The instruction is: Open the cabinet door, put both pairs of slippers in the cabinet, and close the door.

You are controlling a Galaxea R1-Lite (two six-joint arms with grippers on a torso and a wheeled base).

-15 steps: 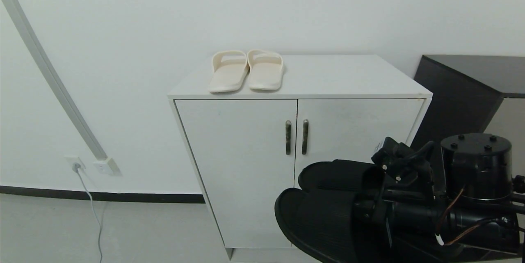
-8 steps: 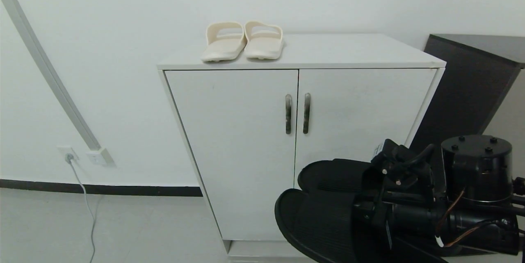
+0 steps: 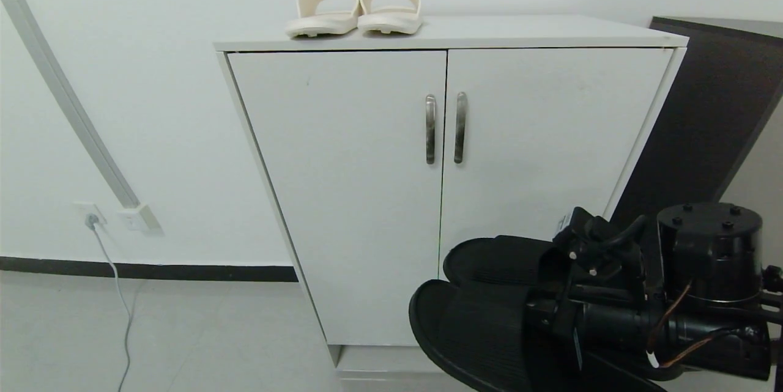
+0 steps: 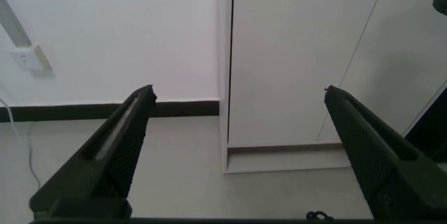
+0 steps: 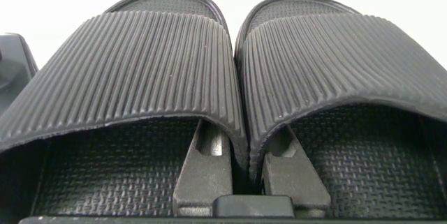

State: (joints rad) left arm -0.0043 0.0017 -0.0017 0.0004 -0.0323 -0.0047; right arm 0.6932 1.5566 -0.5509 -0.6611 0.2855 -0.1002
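The white cabinet (image 3: 342,196) stands against the wall with both doors shut, its two metal handles (image 3: 430,129) side by side at the middle seam. A cream pair of slippers (image 3: 355,10) rests on its top, toward the left. Low and to the right, in front of the right door, my right gripper (image 3: 553,312) is shut on the black pair of slippers (image 3: 489,306). In the right wrist view its fingers (image 5: 206,175) reach under the ribbed straps (image 5: 140,63) and pinch the inner sides together. My left gripper (image 4: 239,91) is open and holds nothing, facing the cabinet's lower left corner (image 4: 227,154).
A dark piece of furniture (image 3: 716,104) stands right of the cabinet. On the left wall are a slanted grey conduit (image 3: 61,86), a socket (image 3: 92,219) and a cable hanging to the floor. Bare floor lies left of the cabinet.
The head camera has dropped lower, so the cabinet and cream slippers sit higher in the picture. The right gripper still holds the black slippers in the same place.
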